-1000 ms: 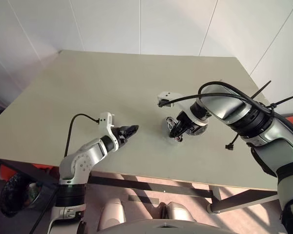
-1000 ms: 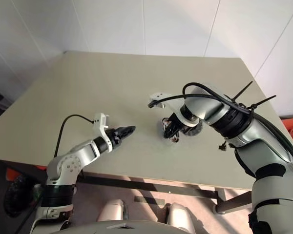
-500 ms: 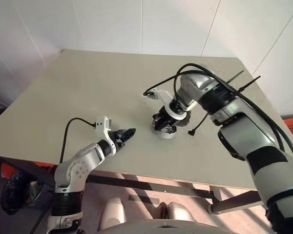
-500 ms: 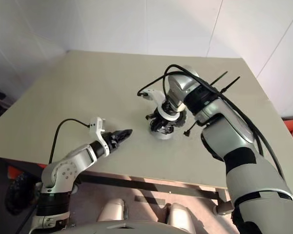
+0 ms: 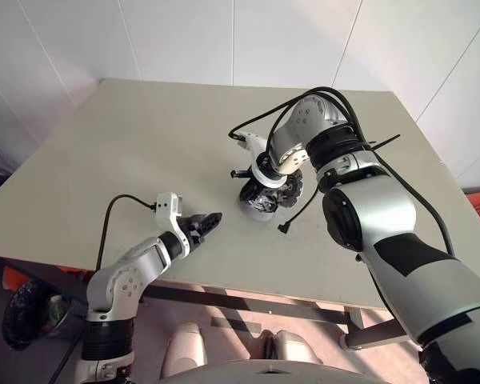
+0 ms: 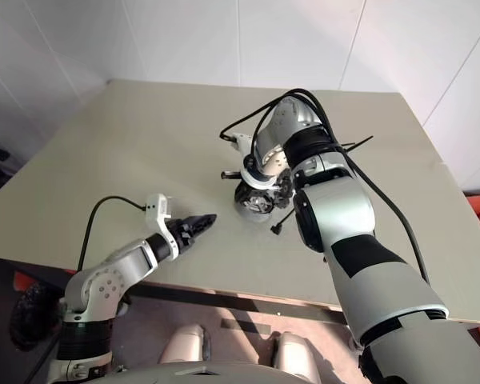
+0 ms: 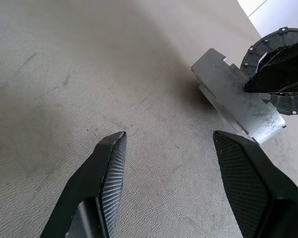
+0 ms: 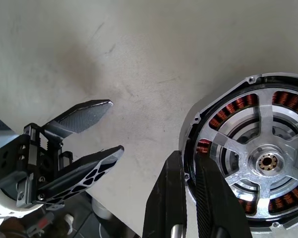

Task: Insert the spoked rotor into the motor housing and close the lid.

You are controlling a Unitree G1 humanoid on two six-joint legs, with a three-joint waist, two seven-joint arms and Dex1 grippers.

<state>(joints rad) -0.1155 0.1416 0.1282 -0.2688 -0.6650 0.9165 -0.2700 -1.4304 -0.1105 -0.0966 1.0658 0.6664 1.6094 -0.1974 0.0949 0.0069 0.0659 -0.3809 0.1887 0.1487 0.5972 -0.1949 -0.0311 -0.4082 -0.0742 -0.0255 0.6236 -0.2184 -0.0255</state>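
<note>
Beige table [image 5: 144, 152] — one motor housing [image 8: 248, 158], one spoked rotor [image 8: 266, 161] inside; left gripper [image 7: 169, 163] agape, empty — right gripper [image 8: 191, 171] closed on the housing's rim.

The table [image 5: 128, 144] lies bare between the left tool [image 5: 210, 219] and the motor housing [image 5: 260, 200], so that side of the housing is open to approach. Above the housing the right tool [image 8: 188, 171] and its looping cable [image 5: 304, 200] stand in the way.
</note>
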